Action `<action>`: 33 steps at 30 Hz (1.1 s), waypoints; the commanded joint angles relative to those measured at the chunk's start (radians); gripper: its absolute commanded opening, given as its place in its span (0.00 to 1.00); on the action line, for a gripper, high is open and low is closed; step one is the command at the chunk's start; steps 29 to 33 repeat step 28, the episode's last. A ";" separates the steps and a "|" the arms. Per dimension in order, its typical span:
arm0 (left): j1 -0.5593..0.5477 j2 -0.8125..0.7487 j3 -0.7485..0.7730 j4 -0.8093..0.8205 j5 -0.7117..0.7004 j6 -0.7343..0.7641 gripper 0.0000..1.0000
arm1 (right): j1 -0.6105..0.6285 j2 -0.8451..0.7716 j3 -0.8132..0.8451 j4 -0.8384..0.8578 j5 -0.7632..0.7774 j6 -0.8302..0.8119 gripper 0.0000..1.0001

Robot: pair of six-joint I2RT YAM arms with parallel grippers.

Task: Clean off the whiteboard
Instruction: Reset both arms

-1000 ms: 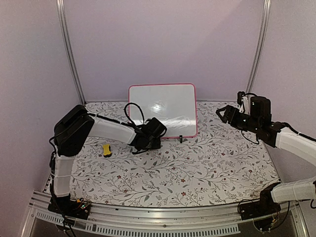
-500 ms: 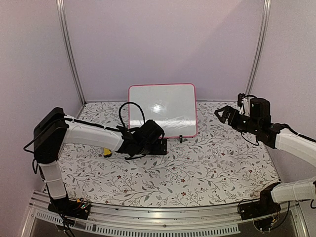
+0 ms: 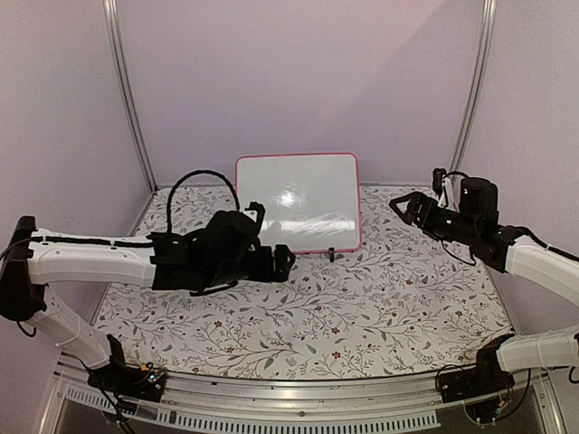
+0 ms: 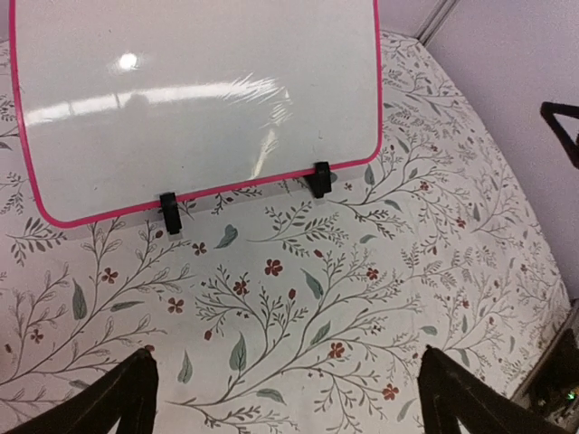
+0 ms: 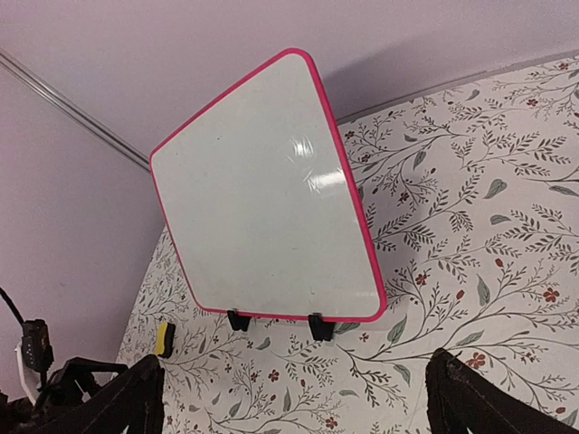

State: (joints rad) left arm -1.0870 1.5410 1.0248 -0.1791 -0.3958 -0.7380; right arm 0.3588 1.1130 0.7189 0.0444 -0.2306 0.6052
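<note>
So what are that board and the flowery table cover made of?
Board: glossy white surface, likely plastic or coated metal, since it shows bright reflections; the pink frame looks plastic. Table cover: matte printed sheet, maybe vinyl or paper; no glare.

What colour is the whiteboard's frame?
Pink-red around the whiteboard; clearest in the left wrist view.

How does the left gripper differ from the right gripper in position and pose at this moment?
The left gripper is in front of the whiteboard, near its lower left corner; the right gripper is off to the board's right, apart from it. The left arm stretches out nearly level; the right arm is bent. Both grippers are open and hold nothing.
</note>
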 commanded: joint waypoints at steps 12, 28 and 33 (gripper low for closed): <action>-0.013 -0.713 -0.364 -0.009 -0.091 -0.037 1.00 | -0.004 -0.168 -0.036 0.045 -0.061 -0.052 0.99; -0.013 -0.541 -0.270 -0.059 -0.088 0.001 1.00 | -0.003 -0.188 -0.027 0.009 0.040 -0.043 0.99; -0.013 -0.541 -0.270 -0.059 -0.088 0.001 1.00 | -0.003 -0.188 -0.027 0.009 0.040 -0.043 0.99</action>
